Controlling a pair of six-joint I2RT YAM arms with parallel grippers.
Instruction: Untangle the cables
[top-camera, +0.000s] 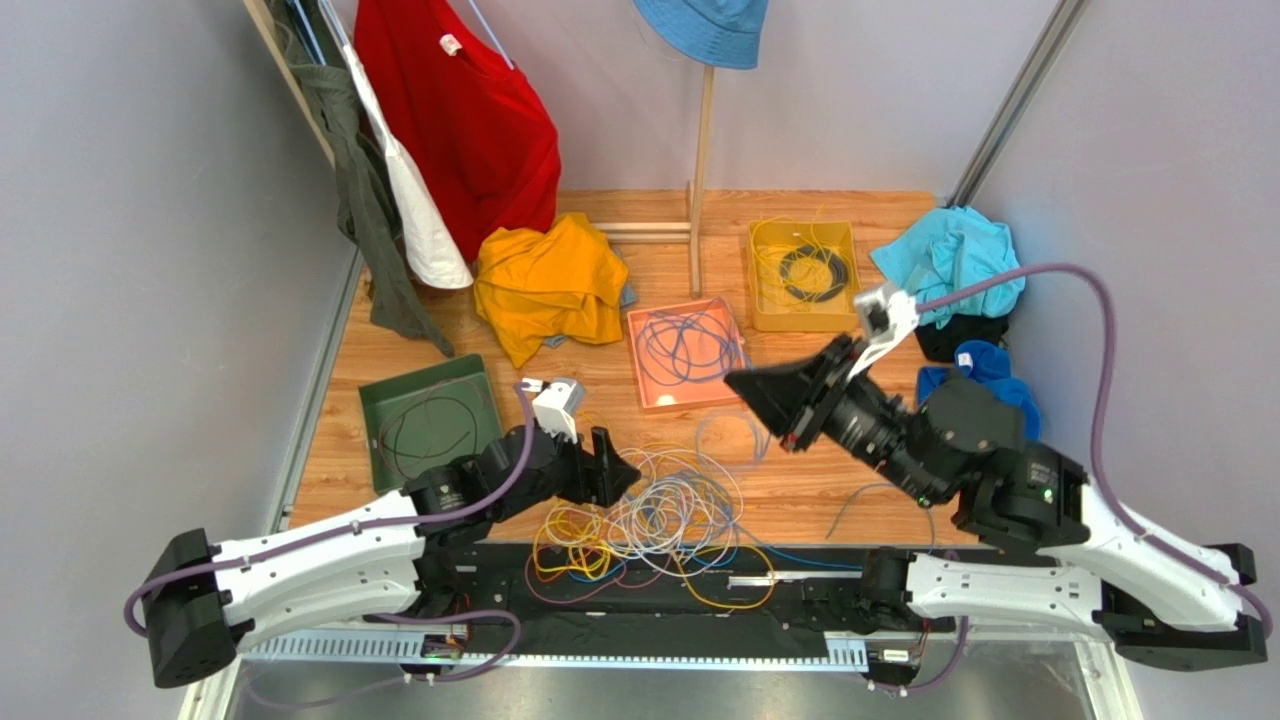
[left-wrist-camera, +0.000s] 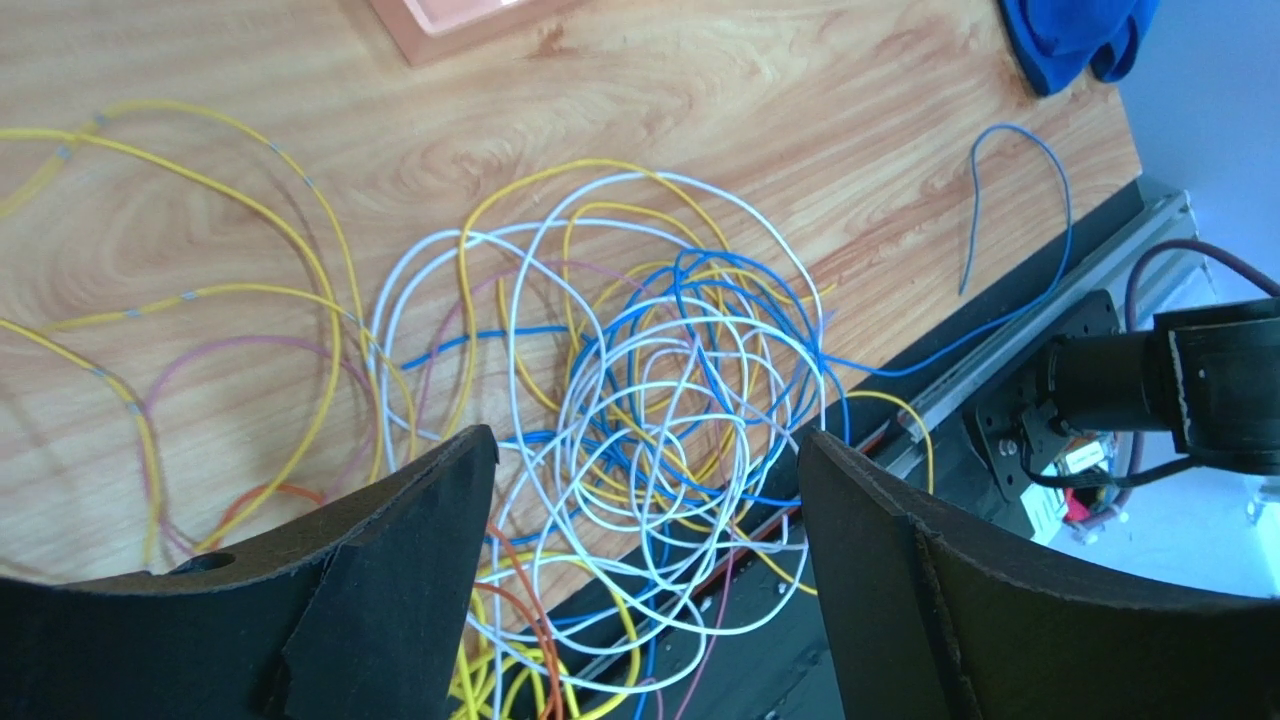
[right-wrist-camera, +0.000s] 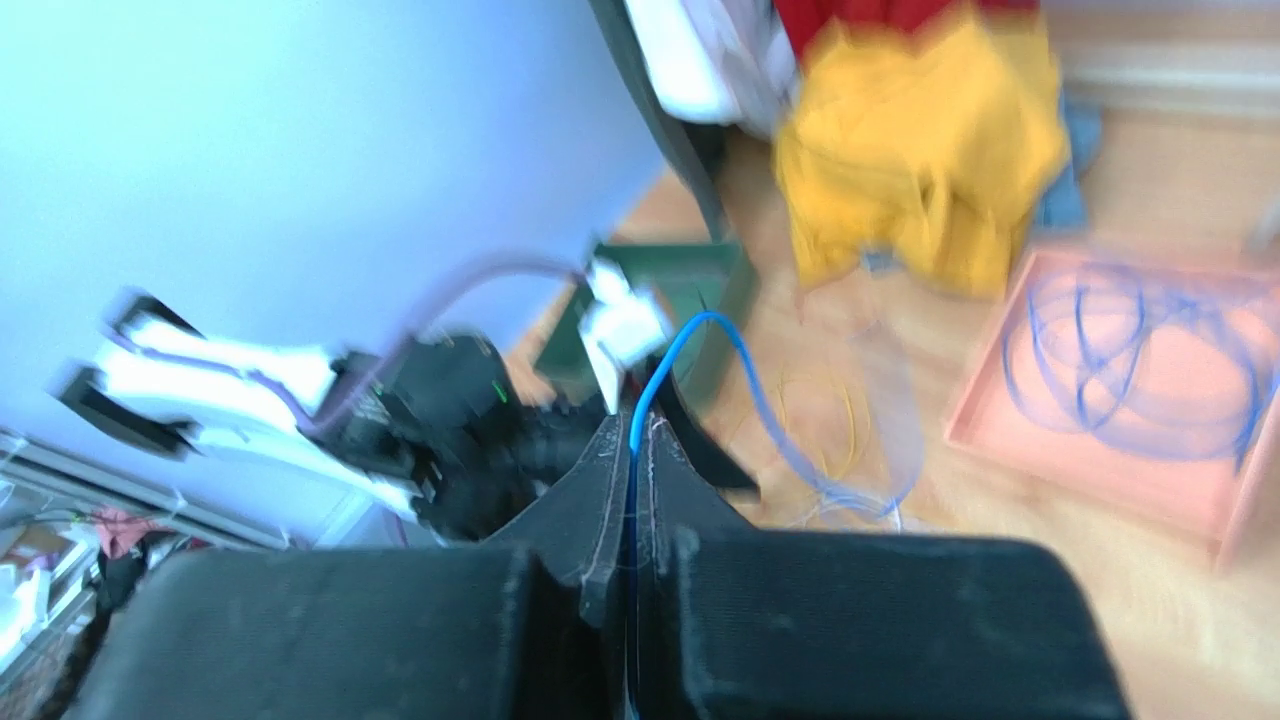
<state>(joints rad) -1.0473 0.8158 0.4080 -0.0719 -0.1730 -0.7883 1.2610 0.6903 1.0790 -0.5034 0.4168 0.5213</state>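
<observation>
The tangle of cables (top-camera: 661, 518) lies at the lower centre of the overhead view, on the near edge of the wooden worktop (top-camera: 796, 488). It is a loose nest of yellow, white, blue and orange loops that spills partly onto the dark rail in front of the arm bases. The left fingers (top-camera: 606, 455) sit low at the left edge of this heap. In the left wrist view they stand wide apart (left-wrist-camera: 406, 540) with nothing between them, and the densest knot of white and blue loops (left-wrist-camera: 646, 375) shows in the gap beyond their tips. The right fingers (top-camera: 781, 398) are raised above the worktop, up and to the right of the heap, and point toward the left of the frame. In the blurred right wrist view they are pressed together (right-wrist-camera: 594, 495) and clamped on a blue cable (right-wrist-camera: 676, 342), which rises from between their tips, arches over and drops away toward the worktop. Farther back, a salmon tray (top-camera: 637, 360) at centre holds coiled blue wire. A yellow tray (top-camera: 774, 308) to its upper right holds a black coil. A green tray (top-camera: 383, 413) on the left holds a dark loop.
</observation>
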